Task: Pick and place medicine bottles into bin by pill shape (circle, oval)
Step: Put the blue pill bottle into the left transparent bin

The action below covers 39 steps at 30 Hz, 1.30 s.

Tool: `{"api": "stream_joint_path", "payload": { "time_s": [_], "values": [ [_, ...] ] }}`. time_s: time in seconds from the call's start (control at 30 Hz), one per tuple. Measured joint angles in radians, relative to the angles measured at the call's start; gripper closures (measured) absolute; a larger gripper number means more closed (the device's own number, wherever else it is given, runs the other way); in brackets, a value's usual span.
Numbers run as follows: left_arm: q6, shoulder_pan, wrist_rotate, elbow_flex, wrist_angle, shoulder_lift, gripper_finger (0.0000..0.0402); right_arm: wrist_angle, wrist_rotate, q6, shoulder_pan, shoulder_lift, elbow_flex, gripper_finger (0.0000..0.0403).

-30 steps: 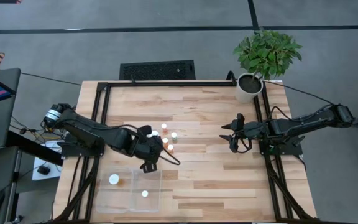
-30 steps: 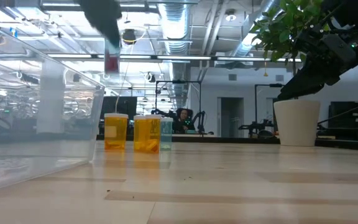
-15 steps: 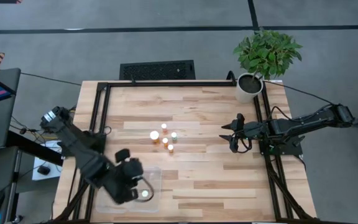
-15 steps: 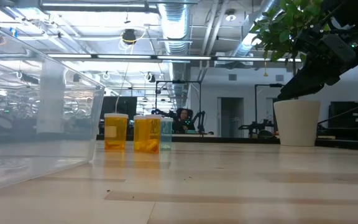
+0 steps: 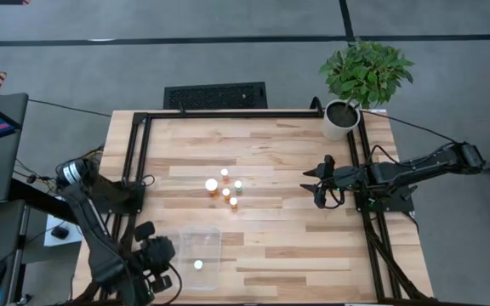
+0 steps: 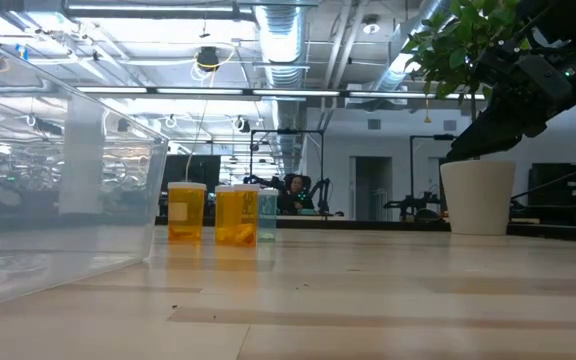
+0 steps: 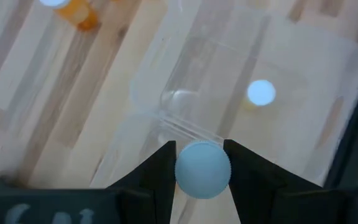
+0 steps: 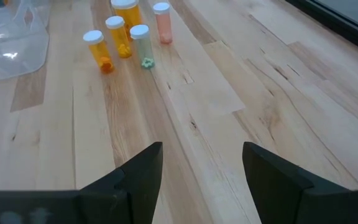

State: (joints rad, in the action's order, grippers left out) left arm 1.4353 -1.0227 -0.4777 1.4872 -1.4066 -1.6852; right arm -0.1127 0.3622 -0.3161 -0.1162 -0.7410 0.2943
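Gripping a white-capped bottle (image 7: 203, 169), cap toward wrist camera, left gripper (image 7: 201, 163) over bin (image 7: 303, 68)

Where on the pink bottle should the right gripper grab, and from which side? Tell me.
Take the pink bottle at its white cap, with the right gripper coming straight down. It stands upright at the group's edge with its top free, but the greenish bottle and the big orange bottle stand close beside it, so a sideways reach would likely knock them.
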Motion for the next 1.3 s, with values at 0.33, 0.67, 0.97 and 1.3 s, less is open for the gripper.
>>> {"api": "stream_joint_path", "payload": {
  "time_s": [0.33,0.67,0.97,1.3],
  "values": [
    [0.002,-0.001,0.036,-0.069,0.029,-0.019,0.0282,0.0,0.002,0.0,0.0,0.0,0.0,0.0168],
    [-0.079,0.031,0.088,-0.21,0.156,-0.016,0.0282,0.0,0.002,0.001,0.0,0.0,0.0,0.0168],
    [-0.107,0.057,0.095,-0.331,0.24,0.015,0.0282,0.0,0.002,0.0,0.0,0.0,0.0,0.0168],
    [-0.089,0.065,0.065,-0.412,0.309,0.071,0.0282,0.0,0.002,0.001,0.0,0.0,0.0,0.0168]
  ]
}}
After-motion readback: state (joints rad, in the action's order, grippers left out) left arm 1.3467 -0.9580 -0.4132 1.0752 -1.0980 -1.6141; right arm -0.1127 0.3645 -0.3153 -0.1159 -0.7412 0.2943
